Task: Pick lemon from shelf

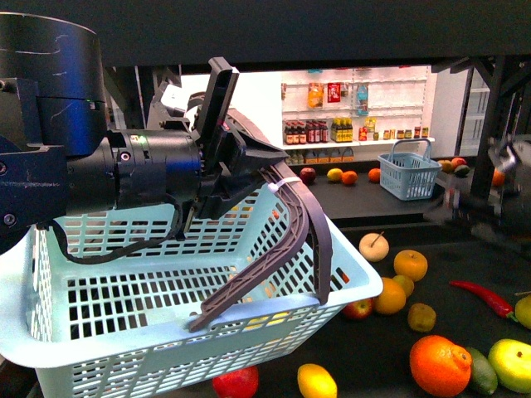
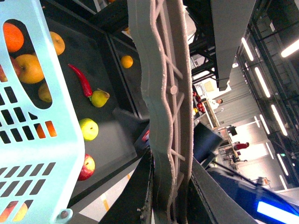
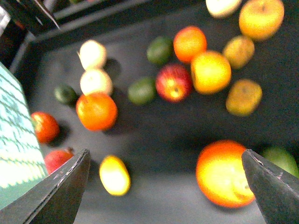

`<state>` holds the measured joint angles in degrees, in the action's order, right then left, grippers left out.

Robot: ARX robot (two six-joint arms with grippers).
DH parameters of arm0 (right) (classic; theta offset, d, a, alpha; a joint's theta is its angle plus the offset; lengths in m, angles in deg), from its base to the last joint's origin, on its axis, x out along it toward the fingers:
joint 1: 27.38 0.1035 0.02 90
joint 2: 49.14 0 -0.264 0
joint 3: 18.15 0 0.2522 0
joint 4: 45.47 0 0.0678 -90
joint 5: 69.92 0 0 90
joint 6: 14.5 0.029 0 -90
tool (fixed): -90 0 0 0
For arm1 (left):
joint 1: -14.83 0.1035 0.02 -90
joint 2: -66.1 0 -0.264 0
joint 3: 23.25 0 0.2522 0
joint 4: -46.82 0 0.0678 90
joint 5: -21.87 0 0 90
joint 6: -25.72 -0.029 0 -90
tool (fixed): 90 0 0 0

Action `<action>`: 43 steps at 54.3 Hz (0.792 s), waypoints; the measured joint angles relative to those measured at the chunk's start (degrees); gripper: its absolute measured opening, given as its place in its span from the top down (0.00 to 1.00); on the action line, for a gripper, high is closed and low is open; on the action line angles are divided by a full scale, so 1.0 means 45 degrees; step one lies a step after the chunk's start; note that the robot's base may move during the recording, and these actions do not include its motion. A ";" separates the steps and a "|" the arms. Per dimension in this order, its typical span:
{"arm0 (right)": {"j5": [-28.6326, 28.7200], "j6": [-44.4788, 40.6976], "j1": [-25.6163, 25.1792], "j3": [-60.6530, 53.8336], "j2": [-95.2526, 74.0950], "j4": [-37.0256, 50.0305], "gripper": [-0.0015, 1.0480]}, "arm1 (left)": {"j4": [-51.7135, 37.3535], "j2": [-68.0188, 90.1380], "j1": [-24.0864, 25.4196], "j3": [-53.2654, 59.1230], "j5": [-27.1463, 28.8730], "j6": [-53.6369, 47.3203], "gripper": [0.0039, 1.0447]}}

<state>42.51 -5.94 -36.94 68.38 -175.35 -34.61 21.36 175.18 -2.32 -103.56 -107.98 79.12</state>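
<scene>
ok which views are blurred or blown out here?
Right wrist view: soft all over, basket edge washed out by glare. Front view: basket sharp, motion smear at the right edge. Left wrist view: basket handle crisp, ceiling strip lights clipped.

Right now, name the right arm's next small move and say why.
Probably shift the right gripper sideways toward the basket until the lemon sits centred between its open jaws. The lemon lies close to one finger, a big orange close to the other.
</scene>
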 joint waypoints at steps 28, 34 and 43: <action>0.1715 -0.3900 0.2147 -0.1768 -0.2613 0.2565 0.07 | 0.0000 0.0000 0.0000 0.0000 0.0015 -0.0005 0.88; 0.1836 -0.5566 0.3177 -0.1345 -0.3449 0.2103 0.07 | 0.0000 0.0000 0.0000 0.0000 0.0015 0.0000 0.88; 0.1151 -0.6994 0.3619 -0.0301 -0.4435 0.2064 0.07 | 0.0000 0.0000 0.0000 0.0000 0.0049 -0.0005 0.88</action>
<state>47.69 -37.42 -20.66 67.03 -195.30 -25.32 21.36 175.18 -2.32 -103.56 -107.76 79.10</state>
